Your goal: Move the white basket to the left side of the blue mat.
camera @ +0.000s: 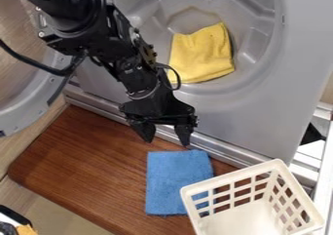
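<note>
Camera view shows the end effector (166, 140) hanging down from the upper left, over the brown wooden worktop (84, 163) near the top edge of the blue mat (173, 178), its two fingers spread wide apart. The white basket (231, 179) is at the lower right, on the right-hand side of the mat, its slatted wall overlapping the mat's lower right part in the view, though whether it rests on the cloth I cannot tell. Behind the worktop, a yellow cloth (207, 53) lies in the round hollow of a grey machine (257, 114).
</note>
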Robot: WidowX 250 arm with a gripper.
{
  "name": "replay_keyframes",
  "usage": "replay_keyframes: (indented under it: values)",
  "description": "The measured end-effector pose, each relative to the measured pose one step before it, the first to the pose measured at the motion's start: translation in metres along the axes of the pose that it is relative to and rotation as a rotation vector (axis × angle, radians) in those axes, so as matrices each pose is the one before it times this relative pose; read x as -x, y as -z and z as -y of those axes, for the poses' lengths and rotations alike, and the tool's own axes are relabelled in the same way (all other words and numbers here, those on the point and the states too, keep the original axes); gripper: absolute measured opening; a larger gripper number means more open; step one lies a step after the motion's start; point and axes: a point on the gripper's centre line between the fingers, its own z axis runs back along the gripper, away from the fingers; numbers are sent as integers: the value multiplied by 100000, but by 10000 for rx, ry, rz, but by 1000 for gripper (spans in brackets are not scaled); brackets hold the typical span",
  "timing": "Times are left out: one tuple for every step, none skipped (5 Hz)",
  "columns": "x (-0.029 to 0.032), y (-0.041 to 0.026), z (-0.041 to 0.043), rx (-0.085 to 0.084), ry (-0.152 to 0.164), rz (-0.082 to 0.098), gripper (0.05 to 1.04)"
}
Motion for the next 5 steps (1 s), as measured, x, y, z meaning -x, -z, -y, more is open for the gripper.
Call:
replay_keyframes:
  values:
    - [428,454,-121,-14,2,-257,999]
    - [241,-108,1049,84,1189,-451,999]
    - [-465,-290,1105,258,1323,-168,999]
    - [-83,-54,1455,72,1253,-422,999]
    - [93,792,1105,90,887,-190,999]
